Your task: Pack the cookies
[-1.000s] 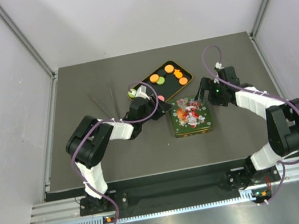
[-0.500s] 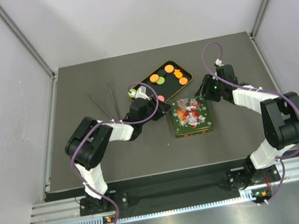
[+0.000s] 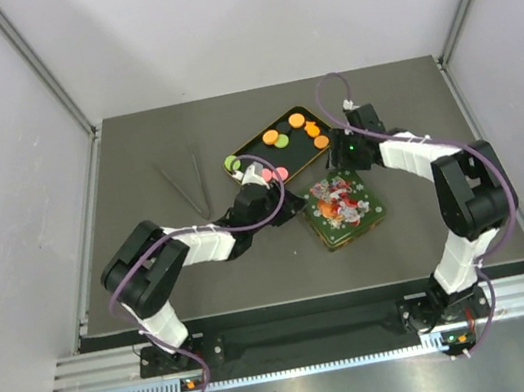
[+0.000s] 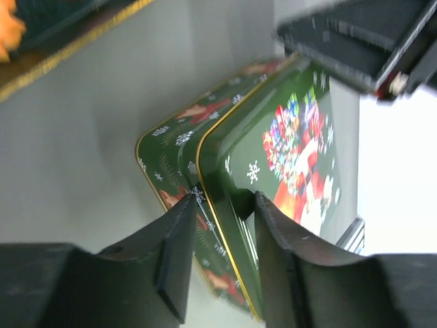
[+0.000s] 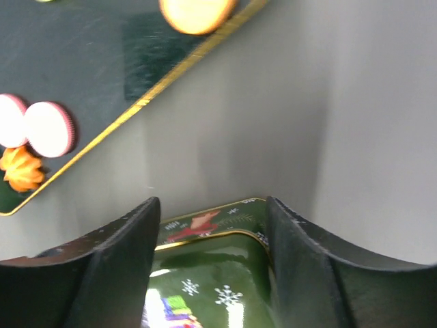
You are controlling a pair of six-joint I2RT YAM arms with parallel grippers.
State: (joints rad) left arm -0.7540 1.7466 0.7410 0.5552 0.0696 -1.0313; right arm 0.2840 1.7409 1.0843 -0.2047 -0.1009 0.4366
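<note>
Overhead, on the counter (image 3: pixel 130 138): cookies (image 3: pixel 272 136) spread over a gold-rimmed tray (image 3: pixel 245 145), mostly orange, with green and pink toward its near-left end. Just in front, a green tin (image 3: pixel 345 207), skewed; off to the left, two thin rods (image 3: pixel 183 194). Crowding the tin from both sides: left claw (image 4: pixel 225 205) clenched on the lid (image 4: pixel 287 143) edge, right claw (image 5: pixel 212 205) spread wide above the far corner, grasping nothing. From the left wrist: lid still seated on the base (image 4: pixel 171 171). From overhead and the right wrist: two pink cookies edge to edge.
</note>
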